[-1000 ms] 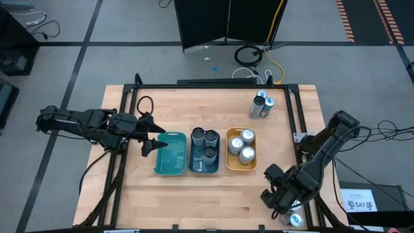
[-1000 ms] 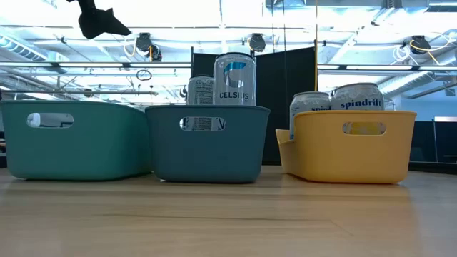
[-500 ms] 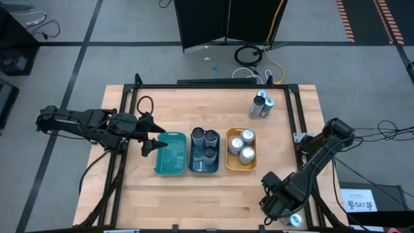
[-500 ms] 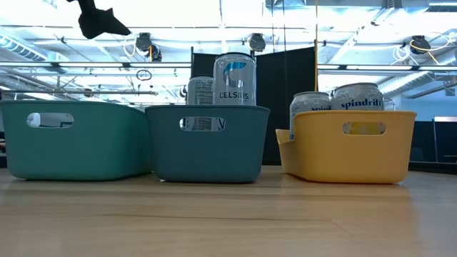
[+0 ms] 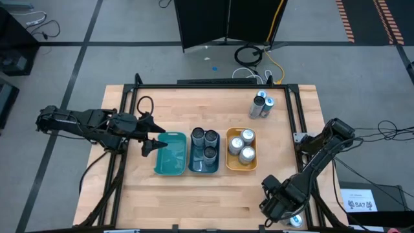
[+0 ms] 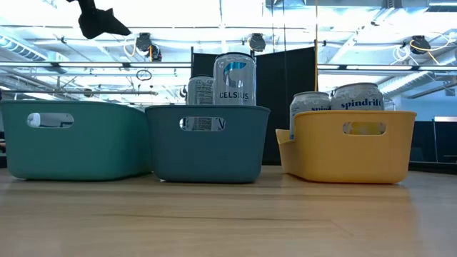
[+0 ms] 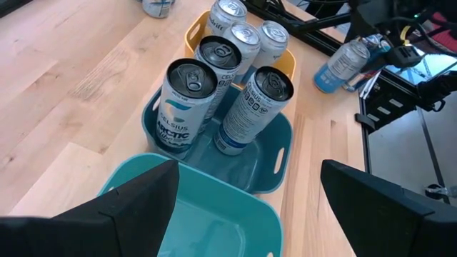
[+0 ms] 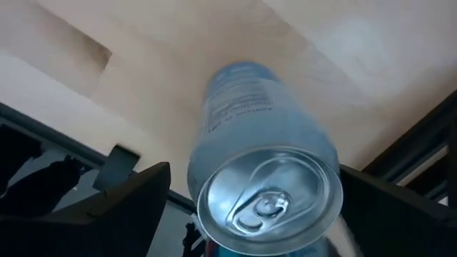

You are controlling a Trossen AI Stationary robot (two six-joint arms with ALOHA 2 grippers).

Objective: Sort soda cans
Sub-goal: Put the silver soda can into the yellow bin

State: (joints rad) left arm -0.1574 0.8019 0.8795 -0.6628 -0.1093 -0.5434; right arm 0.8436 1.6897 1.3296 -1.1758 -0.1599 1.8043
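- Soda cans are split across the table: three stand in the dark blue bin (image 5: 205, 150), three in the yellow bin (image 5: 241, 149), three wait upright together near the far right corner (image 5: 261, 106), and a few cans, one of them pale blue, sit at the near right edge.
- That makes about twelve cans; the teal bin (image 5: 170, 154) holds none.
- My right gripper (image 5: 284, 206) is down at the near right edge, with the pale blue can between its fingers (image 8: 128, 207). The jaws stand wide on either side of the can, and I cannot see them pressing it yet, so I judge this as lining up for a pick, not a hold.
- The wrist view looks almost straight at that can's lid, so I judge the gripper is coming at it from the top end.
- My left gripper (image 5: 150, 136) hangs over the left end of the teal bin, jaws spread and holding nothing. I read it as parked there, out of the right arm's way.
- Bins sit side by side in a row: teal, dark blue, yellow, just beside one another. Tall printed cans share the blue one and the silver cans share the yellow one, so each bin looks to be taking one kind.
- I judge the sort is about halfway, with about six cans outside the bins.
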